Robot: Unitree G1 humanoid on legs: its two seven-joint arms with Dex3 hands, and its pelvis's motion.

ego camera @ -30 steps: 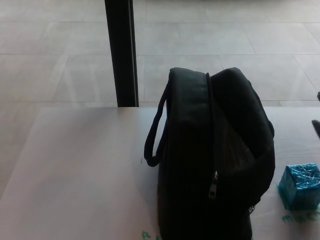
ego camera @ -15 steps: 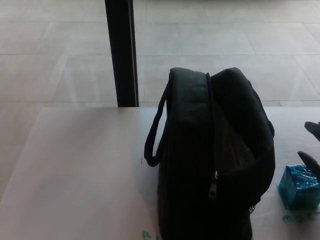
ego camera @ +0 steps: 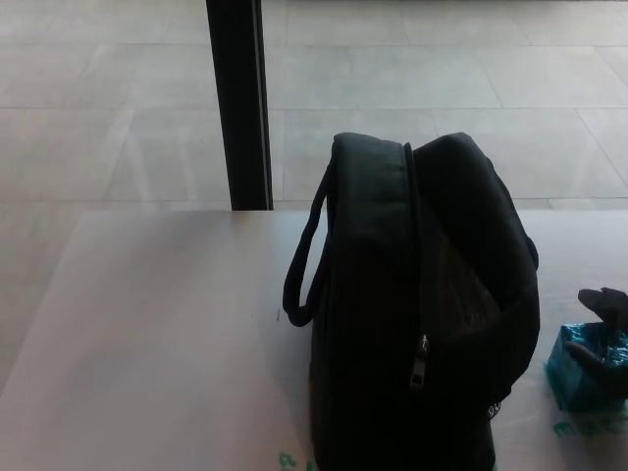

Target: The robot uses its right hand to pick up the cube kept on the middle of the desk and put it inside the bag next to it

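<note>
The robot's black right hand (ego camera: 607,334) enters at the right edge, only partly in frame. Two dark fingers (ego camera: 601,298) show: one above the small teal cube (ego camera: 579,378), one lying across its top right part. The fingers are spread around the cube's top, but whether they actually grip it cannot be told, since most of the hand is cut off by the edge. The cube sits on the pale, matte worktop (ego camera: 167,334), directly under the hand, with green printed marks just below it. Just left of the hand and cube stands the large black fabric bag (ego camera: 417,304), upright, its zip running down the middle and a carry handle looping out on its far side from the hand. Beyond the bag, away from the hand, a black vertical post (ego camera: 238,98) rises against the tiled floor (ego camera: 442,69). The left hand does not show.
</note>
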